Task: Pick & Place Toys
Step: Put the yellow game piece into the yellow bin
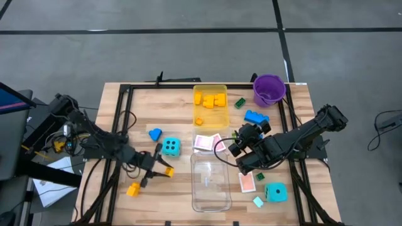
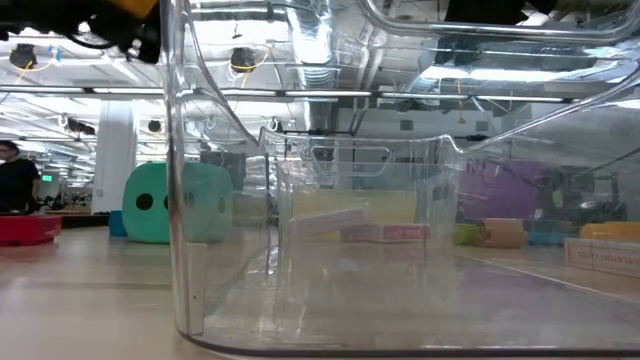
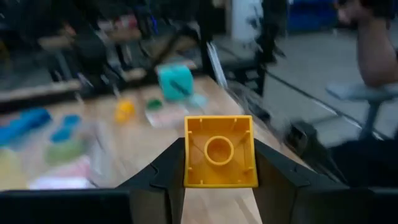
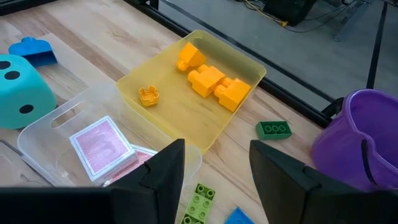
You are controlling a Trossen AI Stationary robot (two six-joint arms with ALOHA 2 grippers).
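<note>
My left gripper (image 1: 161,166) is at the table's left middle, shut on a yellow brick (image 3: 219,152) whose hollow underside faces the wrist camera. A second yellow brick (image 1: 132,189) lies on the table nearer the front. A blue piece (image 1: 155,134) and a cyan die (image 1: 171,147) sit just beyond the gripper. My right gripper (image 4: 214,180) hovers open and empty just right of a clear tray holding pink cards (image 4: 102,146), beside the yellow tray (image 1: 210,116) with yellow bricks (image 4: 214,84). My left gripper pinches the yellow brick by two opposite side walls (image 3: 188,155) between its two fingers. The fingers run about level, pointing toward the table's right side. The brick is lifted clear of the table, its open underside turned back toward the wrist.
An empty clear tray (image 1: 210,199) stands at the front middle, filling the low view. A purple bucket (image 1: 269,90) is at the far right. A green brick (image 1: 240,102), a blue brick (image 1: 256,117), a light green brick (image 4: 200,199), a pink card (image 1: 247,182) and another cyan die (image 1: 275,192) lie on the right.
</note>
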